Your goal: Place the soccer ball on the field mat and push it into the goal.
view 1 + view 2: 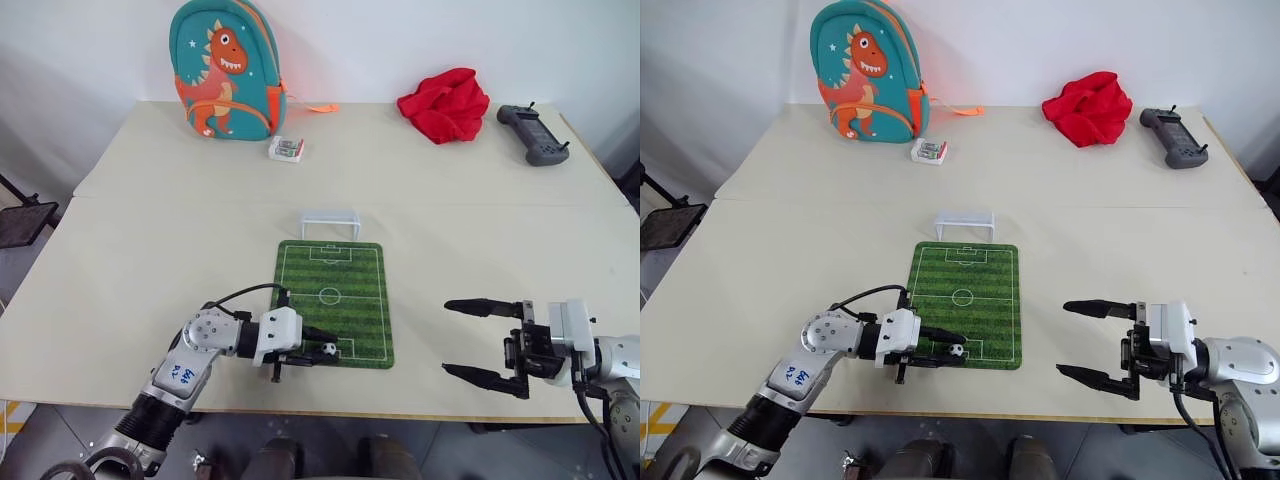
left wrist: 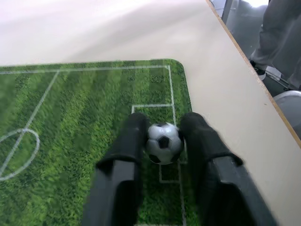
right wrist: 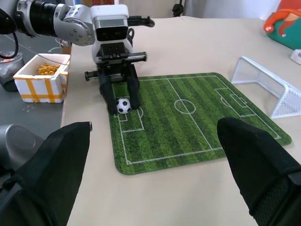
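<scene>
Clearly the left gripper (image 1: 322,352), fingers flanking the soccer ball (image 1: 329,350) at the field mat's (image 1: 345,320) six-o'clock end, needed a clean release before nudging toward the twelve-o'clock goal (image 1: 330,223); the right gripper (image 1: 480,342) gaped empty.

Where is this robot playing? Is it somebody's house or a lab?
Probably a lab or test room, not a home. A big plain table stands against a bare white wall, a handheld controller lies on it beside the red cloth, and the field mat and goal look like laid-out props.
</scene>
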Tool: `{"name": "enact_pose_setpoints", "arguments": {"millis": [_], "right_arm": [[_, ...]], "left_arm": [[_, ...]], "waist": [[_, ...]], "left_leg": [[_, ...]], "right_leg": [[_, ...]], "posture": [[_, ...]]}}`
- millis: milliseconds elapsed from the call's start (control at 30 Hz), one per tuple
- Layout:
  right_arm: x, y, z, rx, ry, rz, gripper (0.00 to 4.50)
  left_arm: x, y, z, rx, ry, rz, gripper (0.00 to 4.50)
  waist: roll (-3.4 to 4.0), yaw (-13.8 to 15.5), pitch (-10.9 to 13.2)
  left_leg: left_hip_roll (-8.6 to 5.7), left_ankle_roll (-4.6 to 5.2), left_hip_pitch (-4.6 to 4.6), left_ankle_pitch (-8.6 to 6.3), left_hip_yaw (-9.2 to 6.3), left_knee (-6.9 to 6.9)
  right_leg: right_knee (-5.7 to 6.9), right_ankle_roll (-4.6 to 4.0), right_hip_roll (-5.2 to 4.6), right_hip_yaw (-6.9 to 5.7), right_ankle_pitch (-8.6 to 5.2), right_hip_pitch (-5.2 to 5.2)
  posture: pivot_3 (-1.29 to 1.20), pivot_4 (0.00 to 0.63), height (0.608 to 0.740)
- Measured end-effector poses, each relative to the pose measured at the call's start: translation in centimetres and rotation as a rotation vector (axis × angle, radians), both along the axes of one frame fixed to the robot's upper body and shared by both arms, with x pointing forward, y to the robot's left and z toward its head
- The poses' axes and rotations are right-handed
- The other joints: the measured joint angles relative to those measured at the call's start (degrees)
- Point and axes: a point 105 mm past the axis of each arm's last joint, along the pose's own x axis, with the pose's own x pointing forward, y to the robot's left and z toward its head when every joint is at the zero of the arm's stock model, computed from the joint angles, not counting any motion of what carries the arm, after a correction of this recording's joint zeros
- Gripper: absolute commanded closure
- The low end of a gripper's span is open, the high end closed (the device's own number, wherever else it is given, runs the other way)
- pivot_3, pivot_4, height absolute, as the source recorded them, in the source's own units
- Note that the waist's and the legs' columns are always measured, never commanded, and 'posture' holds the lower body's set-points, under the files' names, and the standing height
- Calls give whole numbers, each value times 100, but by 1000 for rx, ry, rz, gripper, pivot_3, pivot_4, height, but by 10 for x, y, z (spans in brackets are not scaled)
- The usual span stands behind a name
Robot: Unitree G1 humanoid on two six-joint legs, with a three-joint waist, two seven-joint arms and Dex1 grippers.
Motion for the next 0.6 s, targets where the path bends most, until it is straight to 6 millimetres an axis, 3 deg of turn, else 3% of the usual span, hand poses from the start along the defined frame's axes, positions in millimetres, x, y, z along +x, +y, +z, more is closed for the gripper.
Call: {"name": "enact_pose_setpoints", "arguments": {"millis": [33,433,600], "right_arm": [[0,0,0,0,-5,3,0],[-1,2,-1,15,-7,5,0],[-1,2,-1,15,-7,6,0]], "left_arm": [[0,0,0,-1,-8,-1,1612],[1,-5,4,-38,-46,-1,1612],[3,-1,28,-176,-32,17,1612]], "waist": [[0,0,0],[0,1,0],[0,-2,0]], "left_leg": [[0,0,0,0,0,-1],[0,0,0,0,0,1],[1,0,0,0,0,1]], "right_leg": [[0,0,0,0,0,0],[0,0,0,0,0,0],[2,0,-1,-1,0,0]], "posture": [[0,150,740],[0,150,740],[0,150,740]]}}
